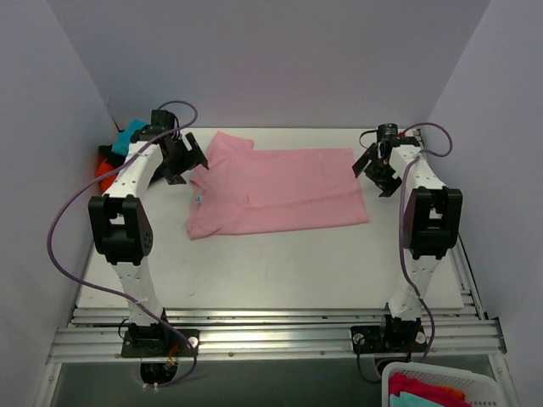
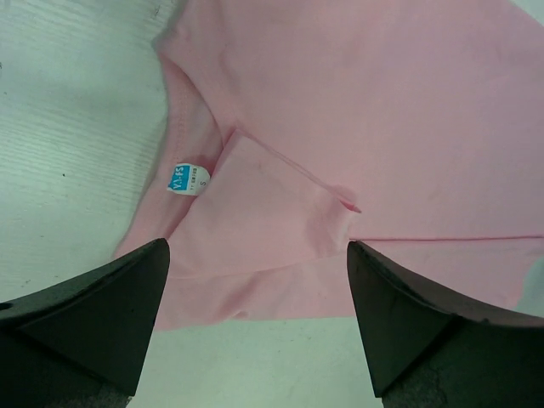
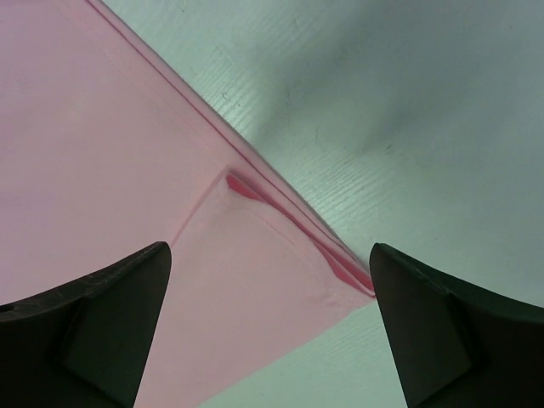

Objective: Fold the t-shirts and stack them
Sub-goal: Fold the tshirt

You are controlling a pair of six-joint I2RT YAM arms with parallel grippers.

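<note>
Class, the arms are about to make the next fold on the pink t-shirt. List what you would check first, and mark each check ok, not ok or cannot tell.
1. Both grippers empty: ok. The left gripper and right gripper are open, holding nothing.
2. Pink t-shirt spread on the table: ok.
3. Left gripper over the collar end: ok. The size label lies just ahead of it.
4. Right gripper over the hem corner: ok.
5. Sleeves folded in: not ok. The far sleeve sticks out.
6. Stacking spot decided: cannot tell.
</note>
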